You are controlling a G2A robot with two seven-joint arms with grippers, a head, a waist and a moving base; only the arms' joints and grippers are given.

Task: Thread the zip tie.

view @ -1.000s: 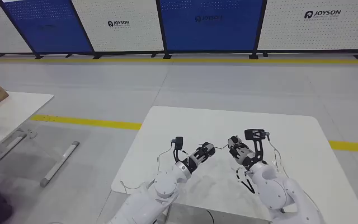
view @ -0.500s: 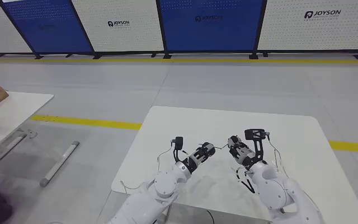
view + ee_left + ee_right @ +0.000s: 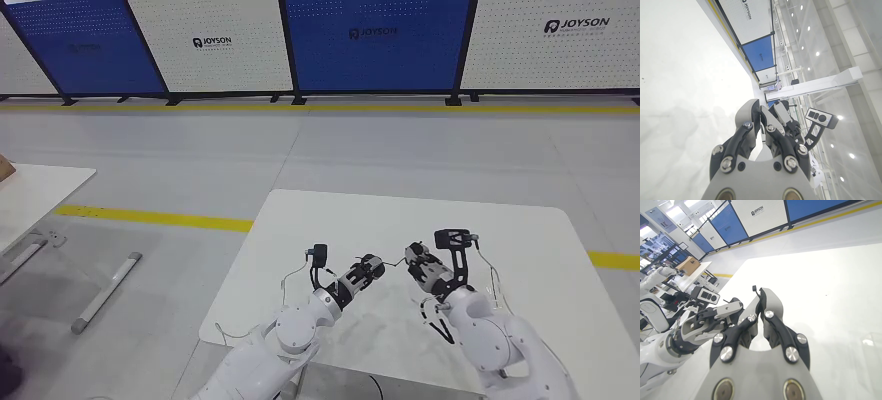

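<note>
Grippers: two, the left gripper [image 3: 760,110] and the right gripper [image 3: 759,294], with tips facing and near each other.
Right gripper: fingers pressed together, pinching the tie [image 3: 754,288].
Left gripper: fingers pressed together at the tips, on the tie's other end as far as the top view tells.
Tie: one, black and thin. Its square head sticks out just past the right gripper's fingertips, and its strap runs back between the pads.
Right wrist view: gives the tie's head and strap plainly, with the left gripper just beside the right one's tips.
Top view: gives the tie as a faint dark line bridging the small gap between the two grippers.
Left wrist view: gives the closed pads and the right gripper just beyond them. I cannot make out the tie there.
Table [image 3: 330,215]: one under the grippers, white, with rounded corners.
Second table [image 3: 40,190]: white, well apart from the left gripper across grey floor. A brown box [image 3: 688,265] sits on it.
Floor line [image 3: 150,215]: yellow, passing behind the near table on both sides.
Panels [image 3: 378,45]: two blue ones in the top view, alternating with white ones, standing well beyond the grippers.
Ceiling lights [image 3: 817,53]: rows of round lamps, seen from the left wrist.
</note>
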